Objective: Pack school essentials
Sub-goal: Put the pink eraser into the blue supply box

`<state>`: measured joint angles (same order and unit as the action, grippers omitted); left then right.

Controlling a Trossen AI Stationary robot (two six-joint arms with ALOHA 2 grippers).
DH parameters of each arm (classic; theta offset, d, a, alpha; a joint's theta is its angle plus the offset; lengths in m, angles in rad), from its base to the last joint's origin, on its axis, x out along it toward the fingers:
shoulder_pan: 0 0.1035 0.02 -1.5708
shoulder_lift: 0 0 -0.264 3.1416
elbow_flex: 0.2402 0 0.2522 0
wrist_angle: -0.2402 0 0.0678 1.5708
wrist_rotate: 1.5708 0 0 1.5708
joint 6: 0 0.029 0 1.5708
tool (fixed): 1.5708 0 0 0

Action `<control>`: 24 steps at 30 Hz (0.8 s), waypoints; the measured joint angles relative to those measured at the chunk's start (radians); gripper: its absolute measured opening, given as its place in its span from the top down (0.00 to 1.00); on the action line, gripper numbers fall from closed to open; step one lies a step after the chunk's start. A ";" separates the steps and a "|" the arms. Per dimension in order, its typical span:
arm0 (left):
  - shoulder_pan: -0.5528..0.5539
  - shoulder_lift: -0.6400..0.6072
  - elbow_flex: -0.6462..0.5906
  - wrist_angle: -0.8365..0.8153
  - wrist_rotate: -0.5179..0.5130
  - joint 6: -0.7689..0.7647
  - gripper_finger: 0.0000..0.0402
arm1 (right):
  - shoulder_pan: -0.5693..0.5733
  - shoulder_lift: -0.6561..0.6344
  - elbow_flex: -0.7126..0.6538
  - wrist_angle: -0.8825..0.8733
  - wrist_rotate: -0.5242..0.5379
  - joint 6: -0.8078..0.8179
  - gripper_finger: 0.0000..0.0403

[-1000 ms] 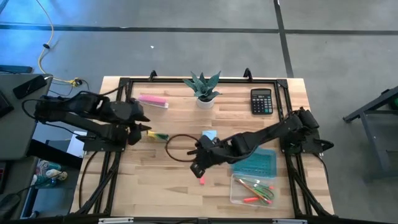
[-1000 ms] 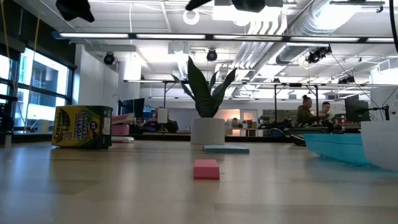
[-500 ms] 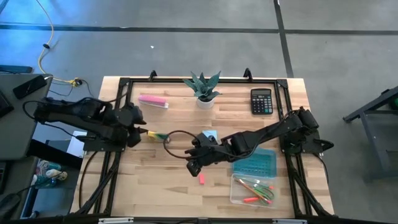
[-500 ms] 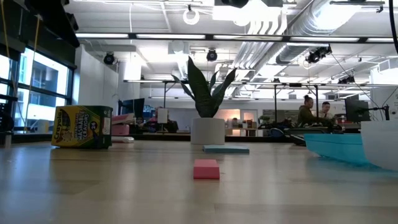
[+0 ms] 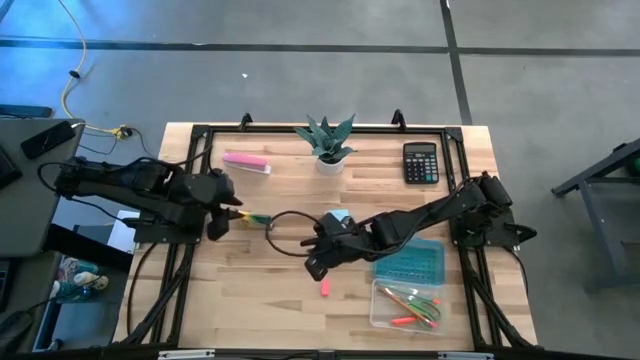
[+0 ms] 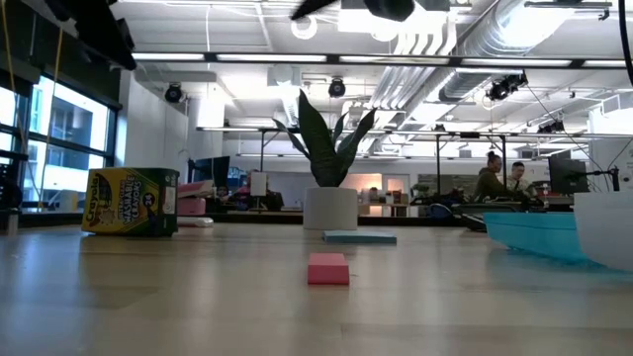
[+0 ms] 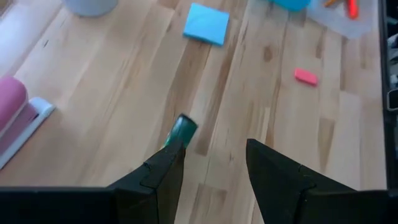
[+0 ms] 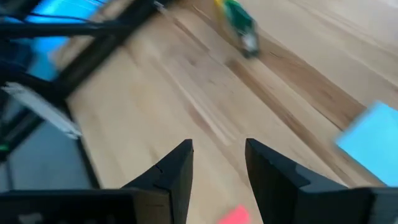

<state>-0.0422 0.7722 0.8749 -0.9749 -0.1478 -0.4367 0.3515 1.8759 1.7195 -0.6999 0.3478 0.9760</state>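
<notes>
A yellow-green crayon box (image 5: 255, 217) lies on the table's left part and shows upright on its side in the low view (image 6: 131, 201). My left gripper (image 7: 211, 149) hovers open just left of it, with the box's green end (image 7: 183, 127) beyond one fingertip, apart from it. My right gripper (image 8: 219, 149) hangs open over the table's middle (image 5: 312, 268), nothing between its fingers. Below it lie a small red eraser (image 5: 324, 288) and a light blue notepad (image 5: 338, 217), flat on the wood. Orange-red pens and green-handled scissors (image 5: 425, 305) lie in a clear box (image 5: 380, 318).
A teal tray (image 5: 415, 262) sits beside the clear box at the right. At the far edge stand a potted plant (image 5: 327, 150), a black calculator (image 5: 421, 162) and a pink bar (image 5: 246, 162). A black cable loop (image 5: 283, 235) hangs between the arms.
My left gripper has sunk a little toward the table beside the crayon box, still open. The crayon box, eraser and notepad have stayed where they were.
</notes>
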 joint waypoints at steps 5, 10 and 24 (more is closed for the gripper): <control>0.000 0.000 0.000 0.046 -0.036 -0.006 0.60 | -0.007 0.000 0.000 -0.161 -0.011 0.094 0.66; 0.006 0.000 0.000 0.054 -0.070 -0.007 0.60 | -0.007 0.000 0.000 -0.245 -0.067 0.255 0.66; 0.143 0.000 0.000 0.052 -0.073 -0.145 0.60 | 0.057 0.001 0.000 -0.252 -0.131 0.515 0.66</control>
<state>0.1006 0.7719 0.8749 -0.9226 -0.2209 -0.5821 0.4081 1.8767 1.7195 -0.9524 0.2165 1.4909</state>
